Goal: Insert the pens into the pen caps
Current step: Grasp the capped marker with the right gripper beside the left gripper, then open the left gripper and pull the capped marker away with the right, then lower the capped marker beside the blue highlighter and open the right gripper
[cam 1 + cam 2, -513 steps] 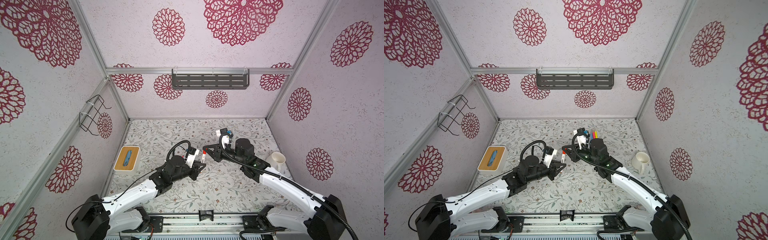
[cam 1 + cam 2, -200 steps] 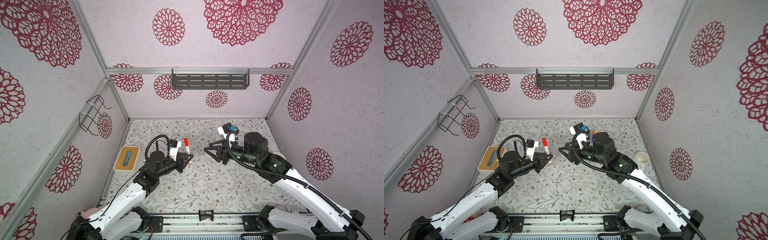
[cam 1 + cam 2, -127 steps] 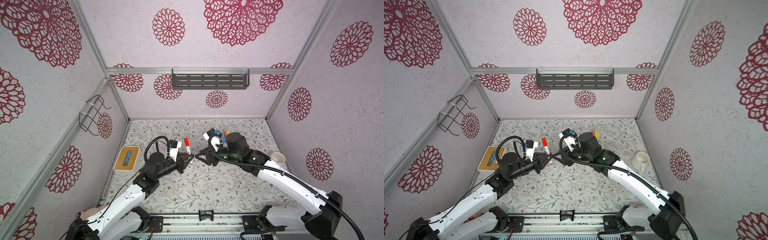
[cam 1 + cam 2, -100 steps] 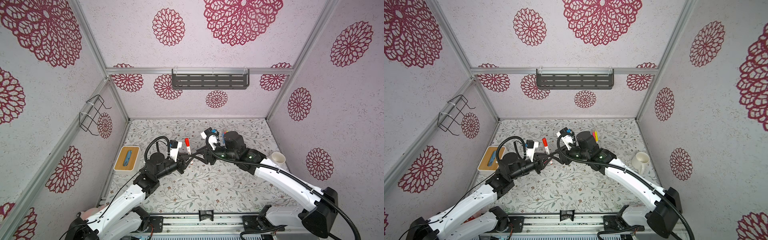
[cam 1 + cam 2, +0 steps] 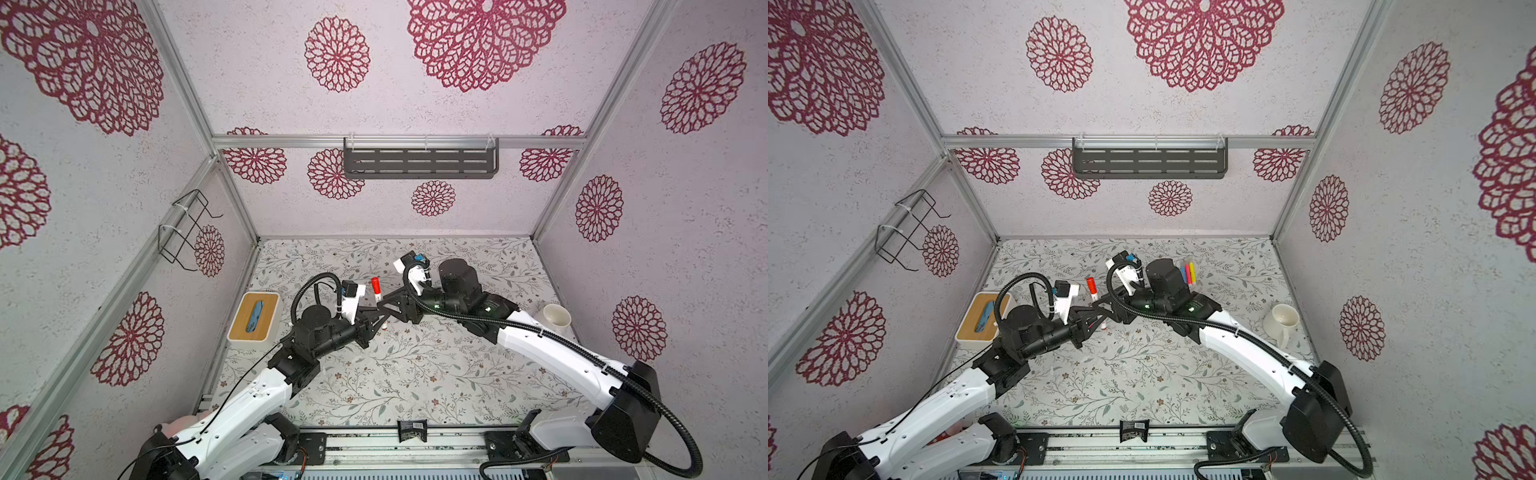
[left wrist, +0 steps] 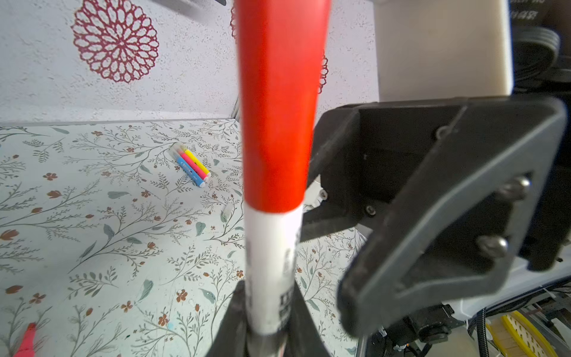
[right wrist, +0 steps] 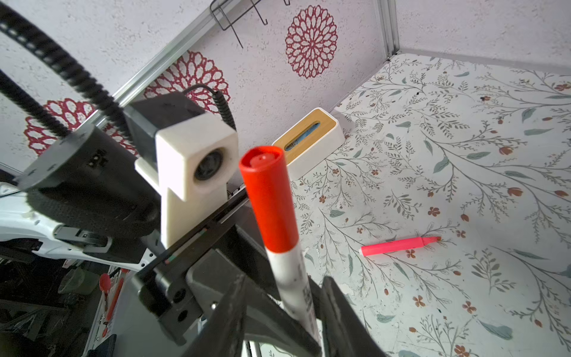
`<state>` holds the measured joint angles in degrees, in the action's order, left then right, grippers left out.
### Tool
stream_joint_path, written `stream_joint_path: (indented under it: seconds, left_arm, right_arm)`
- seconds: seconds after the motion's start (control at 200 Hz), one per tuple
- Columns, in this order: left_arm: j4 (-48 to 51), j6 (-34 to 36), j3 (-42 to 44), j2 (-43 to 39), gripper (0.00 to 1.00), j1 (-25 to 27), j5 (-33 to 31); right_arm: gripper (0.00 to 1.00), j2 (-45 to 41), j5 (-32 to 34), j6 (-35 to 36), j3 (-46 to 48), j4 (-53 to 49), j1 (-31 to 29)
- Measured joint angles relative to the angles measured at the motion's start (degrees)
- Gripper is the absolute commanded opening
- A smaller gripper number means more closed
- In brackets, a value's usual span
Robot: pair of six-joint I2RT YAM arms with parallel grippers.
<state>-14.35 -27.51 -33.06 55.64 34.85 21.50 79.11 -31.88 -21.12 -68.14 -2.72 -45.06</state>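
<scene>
High above the floral table [image 5: 415, 374], near its middle, a white-barrelled pen [image 5: 376, 289] with a red cap is held upright by the left gripper [image 5: 379, 318]. This gripper's fingers [image 6: 230, 324] are pressed tight on the lower barrel. The right gripper [image 5: 381, 307] is brought up to the same pen from the opposite side. In the right wrist view its fingers [image 7: 340, 309] are set on either side of the white barrel, and whether they touch it cannot be told. A pink pen [image 7: 398, 247] is seen lying flat on the table, apart from the grippers, and a small clear cap [image 6: 225, 211] is seen lying alone. A wooden-topped box [image 5: 254, 316] is placed by the left wall and a white mug [image 5: 557, 314] by the right. Farther back, three pens [image 5: 1187, 272], blue, pink and yellow, are laid side by side, touching. A dark shelf [image 5: 419, 162] is fixed to the back wall.
</scene>
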Motion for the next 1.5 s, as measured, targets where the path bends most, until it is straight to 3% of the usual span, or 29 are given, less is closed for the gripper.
stream_joint_path:
  seconds: [0.18,0.275,0.485,0.595,0.64,0.715,0.761,0.921,1.061,1.251,1.501]
  left_arm:
    - [0.0,0.0,0.0,0.0,0.0,0.2,0.5]
    - [-0.1,-0.3,0.0,0.2,0.0,0.2,1.0]
    - [0.0,-1.7,-0.3,1.8,0.0,0.0,1.7]
    - [0.1,-1.8,-0.8,2.1,0.0,0.0,1.8]
    - [0.2,-1.9,-0.9,2.1,0.08,0.0,1.7]
    - [0.5,-1.9,-1.2,2.1,0.37,0.0,1.5]
    - [1.0,-1.6,-1.5,2.1,0.47,0.2,1.2]
    - [4.3,-0.8,-2.6,2.1,0.52,0.6,-3.2]
    - [10.4,-0.1,-3.2,2.0,0.52,0.6,-12.2]
    - [18.3,0.0,-3.5,2.3,0.52,0.6,-21.5]
    - [27.5,-0.8,-8.4,9.4,0.51,-0.5,-27.8]
  right_arm:
    - [0.3,1.3,-0.5,-0.6,0.0,0.6,0.0]
    - [0.18,1.4,-1.0,-0.8,0.1,1.4,-0.1]
    - [0.02,1.4,-0.8,0.6,1.3,1.8,0.3]
    - [0.0,1.4,-0.7,0.6,1.3,2.0,0.4]
    - [0.0,1.3,-0.6,0.5,1.3,2.0,0.4]
    - [0.01,0.9,0.3,0.5,1.5,2.0,0.4]
    - [0.01,0.6,1.8,0.0,1.7,1.9,0.4]
    - [0.01,-0.7,7.6,-0.9,1.7,-1.8,2.4]
    - [0.01,0.1,14.6,-0.9,-0.7,-10.2,7.7]
    - [0.02,8.0,21.0,1.0,-7.5,-18.6,14.7]
    - [0.0,32.6,24.2,5.1,-24.9,-29.3,20.1]
